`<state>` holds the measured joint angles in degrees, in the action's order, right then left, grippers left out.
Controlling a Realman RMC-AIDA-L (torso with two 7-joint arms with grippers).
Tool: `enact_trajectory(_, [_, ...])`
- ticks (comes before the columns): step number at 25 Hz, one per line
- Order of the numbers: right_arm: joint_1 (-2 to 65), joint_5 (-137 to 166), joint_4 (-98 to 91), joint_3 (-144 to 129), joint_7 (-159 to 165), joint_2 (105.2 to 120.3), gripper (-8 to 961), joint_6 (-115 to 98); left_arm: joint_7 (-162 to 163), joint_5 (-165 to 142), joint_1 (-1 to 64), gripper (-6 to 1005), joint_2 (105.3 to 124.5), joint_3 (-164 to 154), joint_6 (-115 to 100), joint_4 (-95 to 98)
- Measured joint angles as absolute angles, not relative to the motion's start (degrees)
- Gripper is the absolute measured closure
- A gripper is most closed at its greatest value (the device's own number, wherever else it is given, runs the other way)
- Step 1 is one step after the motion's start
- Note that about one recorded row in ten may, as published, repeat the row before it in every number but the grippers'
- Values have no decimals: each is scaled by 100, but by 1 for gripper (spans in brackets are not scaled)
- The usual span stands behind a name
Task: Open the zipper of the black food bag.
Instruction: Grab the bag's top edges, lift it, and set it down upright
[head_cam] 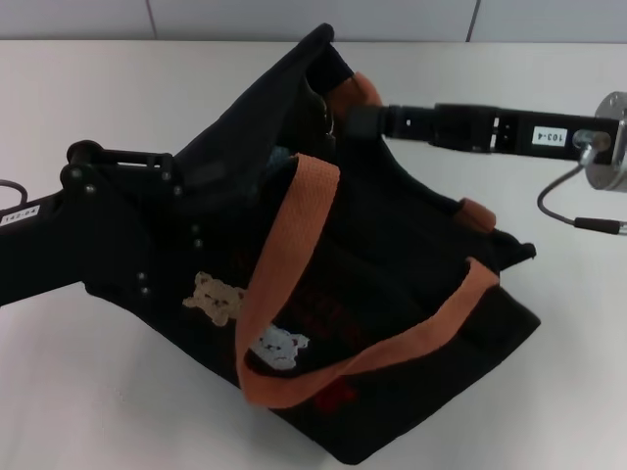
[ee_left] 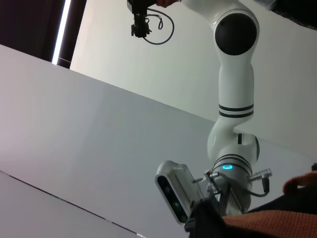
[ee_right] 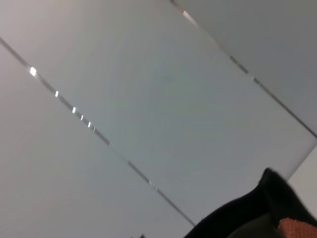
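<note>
The black food bag (head_cam: 392, 294) lies tilted in the middle of the white table, with bear patches (head_cam: 217, 294) on its near side and orange-brown handles (head_cam: 294, 225) draped over it. Its far end gapes open (head_cam: 309, 93). The zipper's metal pull shows at the open top, beside my right gripper. My left gripper (head_cam: 181, 186) pinches the bag's left side. My right gripper (head_cam: 338, 122) reaches in from the right to the far end of the bag's top. The right wrist view shows only a corner of the black fabric (ee_right: 242, 218).
The white table (head_cam: 98, 411) extends around the bag, and a tiled wall edge runs along the back. A grey cable (head_cam: 558, 201) hangs from the right wrist. The left wrist view shows the right arm's white links (ee_left: 233, 114) and an orange handle strip (ee_left: 277, 223).
</note>
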<state>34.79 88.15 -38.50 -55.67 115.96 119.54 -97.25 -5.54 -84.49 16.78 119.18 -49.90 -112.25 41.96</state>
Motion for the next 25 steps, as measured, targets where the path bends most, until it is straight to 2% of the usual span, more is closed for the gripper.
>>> enact_trajectory(20, [3877,8800,-3834,-6154,12186,11933,311,-9180,-605,-8463,1704,866,11918,-5080,-11197,4245])
enact_trajectory(25, [3947,8801,-3892,-6355,12215,11943,405,-9014,-607,-8459,1710,866,11918,-5166,-11179,4245])
